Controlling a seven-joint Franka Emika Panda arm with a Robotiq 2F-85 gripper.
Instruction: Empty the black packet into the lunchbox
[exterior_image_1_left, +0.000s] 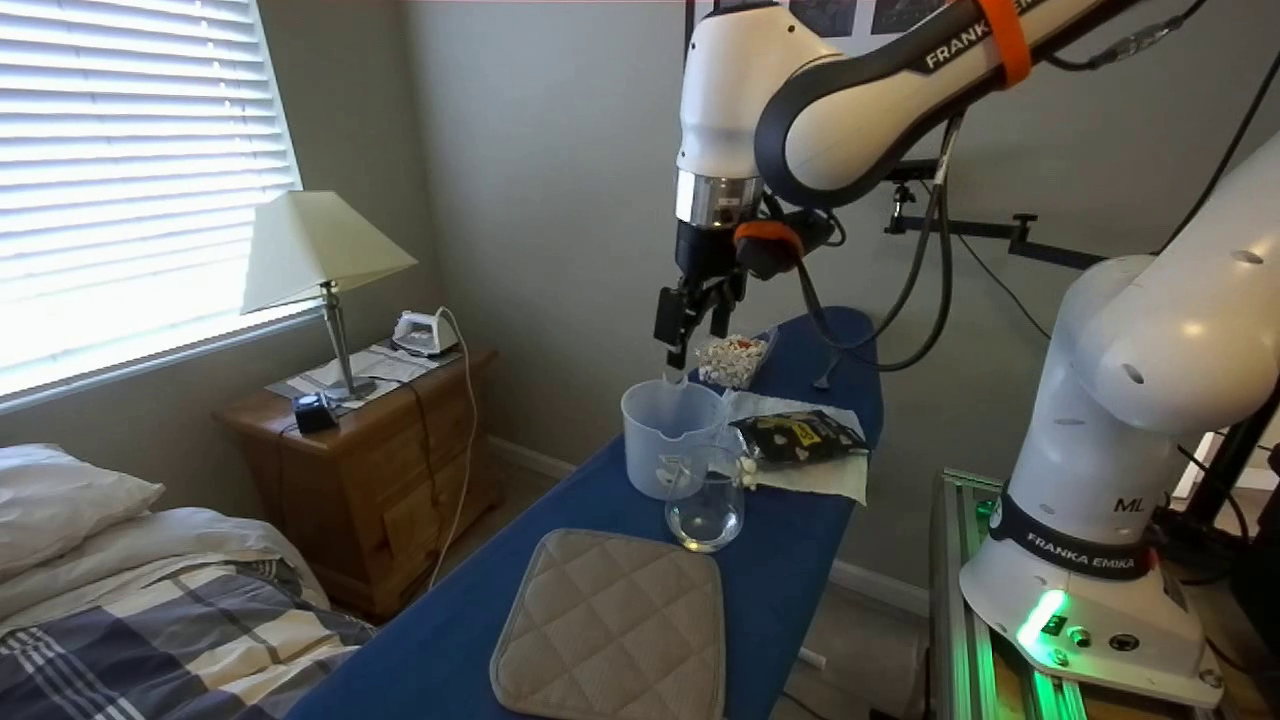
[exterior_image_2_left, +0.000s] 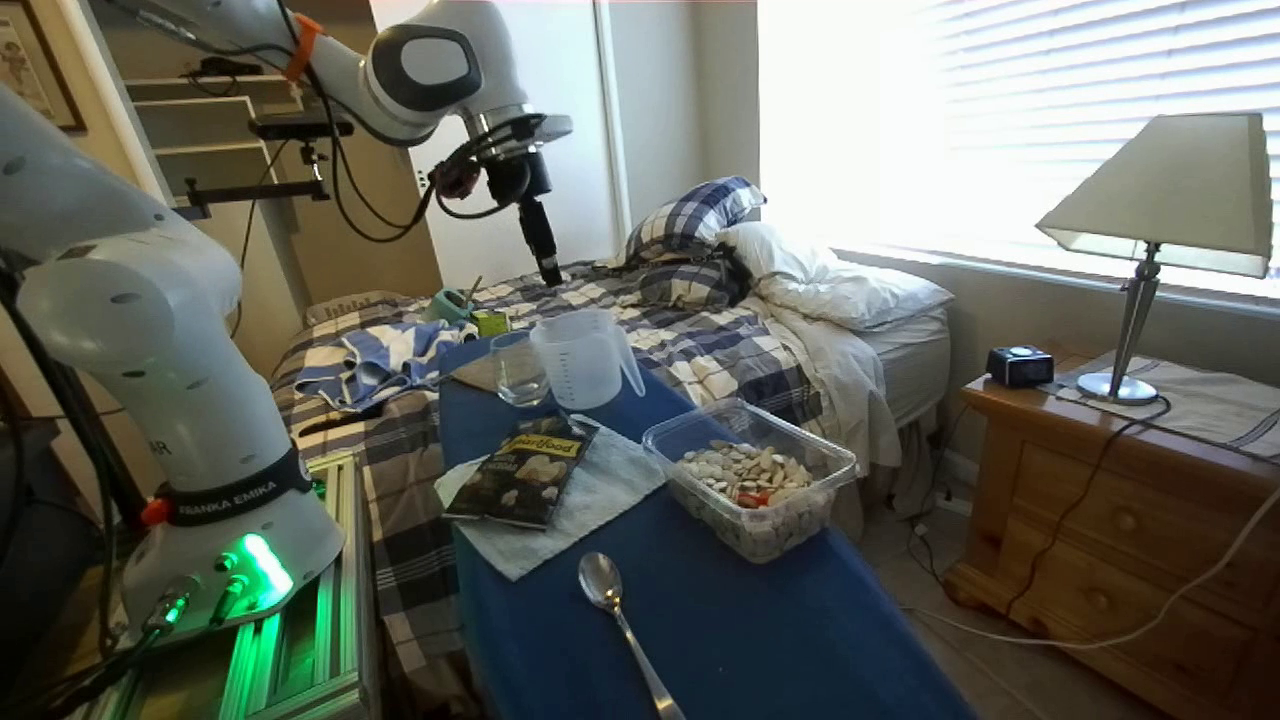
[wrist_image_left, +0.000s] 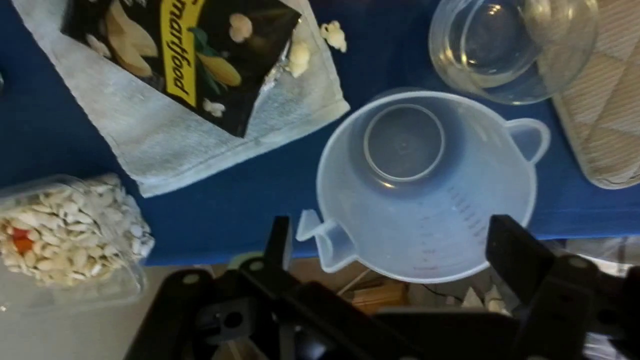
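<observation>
The black packet (exterior_image_1_left: 800, 438) lies flat on a pale cloth in both exterior views. In the wrist view the black packet (wrist_image_left: 200, 55) has a yellow band and a torn end, with popcorn pieces at that end. The lunchbox (exterior_image_2_left: 790, 430) is a low, clear, lidless box partly filled with whitish pieces and a bit of red. Only part of the lunchbox (wrist_image_left: 65, 300) shows at the wrist view's left edge. Above the tall jug hangs my gripper (exterior_image_1_left: 698, 345), pointing down. Its fingers stand wide apart in the wrist view, with nothing gripped between them (wrist_image_left: 277, 240).
A translucent jug (exterior_image_2_left: 580, 360) stands beside a drinking glass (exterior_image_1_left: 705, 510). The packet's cloth (wrist_image_left: 155, 145) lies to one side of the jug and lunchbox. A quilted pad (exterior_image_1_left: 620, 620) and a spoon (exterior_image_2_left: 620, 625) also lie on the narrow blue board (exterior_image_2_left: 800, 650). A lamp (exterior_image_2_left: 1150, 200) stands on the nightstand.
</observation>
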